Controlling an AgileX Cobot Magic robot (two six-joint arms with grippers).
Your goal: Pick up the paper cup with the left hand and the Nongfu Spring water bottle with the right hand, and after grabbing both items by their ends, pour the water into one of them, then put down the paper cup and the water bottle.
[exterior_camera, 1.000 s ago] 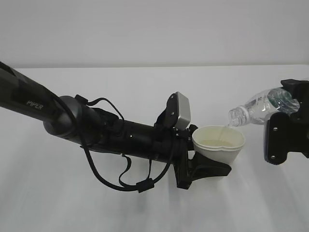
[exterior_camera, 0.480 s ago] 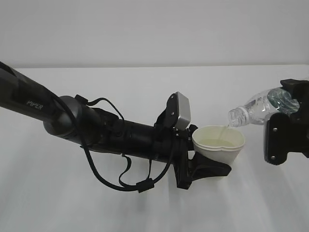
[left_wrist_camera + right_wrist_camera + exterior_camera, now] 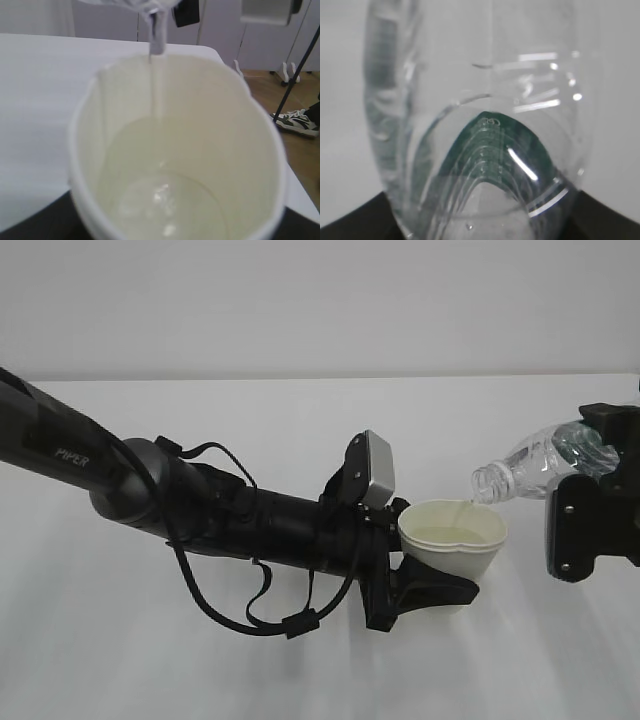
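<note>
Paper cup [image 3: 453,540] upright above the table [image 3: 300,440], clamped low on its wall by the left claw [image 3: 425,585]. Water bottle [image 3: 530,462] up and to the right of the cup, gripped at its base end by the right claw [image 3: 600,480]. Long axis of the bottle tipped down toward the cup, neck lowest, mouth just over the cup's right rim. Thin stream of water [image 3: 156,75] falling from the mouth to water that already fills much of the cup. Bottle mostly drained, judging by the right wrist view. Next move likely turns on that axis: swinging the neck back up and away from the cup, then lowering both to the table on either side.
</note>
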